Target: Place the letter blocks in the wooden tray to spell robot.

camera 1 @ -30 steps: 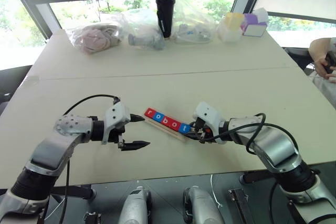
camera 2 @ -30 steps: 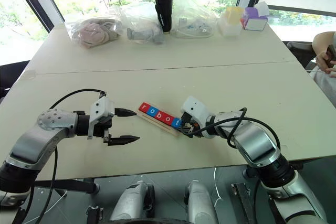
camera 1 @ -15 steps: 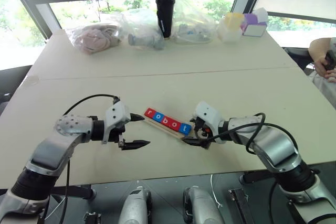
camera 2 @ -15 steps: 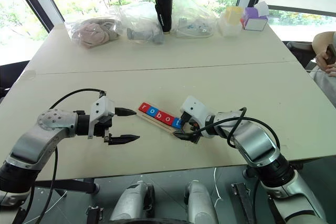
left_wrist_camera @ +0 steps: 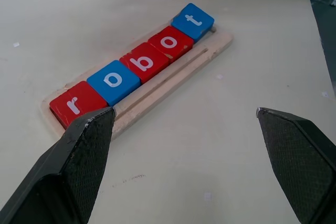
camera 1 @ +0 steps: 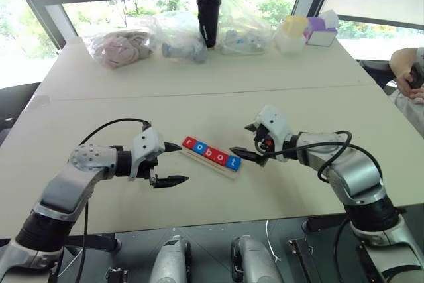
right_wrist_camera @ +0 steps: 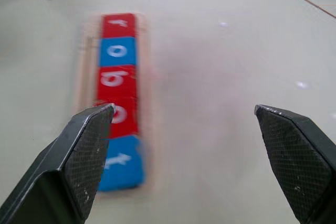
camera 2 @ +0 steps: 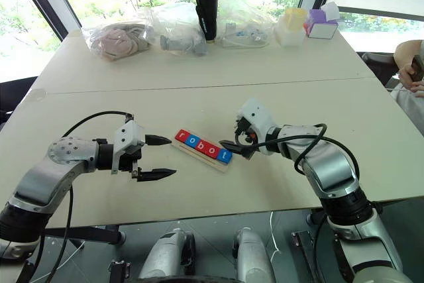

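Pale, matt wooden tray [left_wrist_camera: 173,74] with glossy red and blue letter blocks [left_wrist_camera: 140,62]; black fingers [left_wrist_camera: 79,156] nearby carry a rough cross-hatched grip.

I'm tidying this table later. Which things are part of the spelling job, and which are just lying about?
Part of the job:
- letter blocks
- wooden tray

Lying about:
- black tumbler
- plastic bags
- tissue box
- yellow container

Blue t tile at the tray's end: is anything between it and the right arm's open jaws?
Nothing visible. The right gripper hangs open just off the long pale wooden tray, with bare table between it and the blue square t tile, which sits in the tray, closing "robot".
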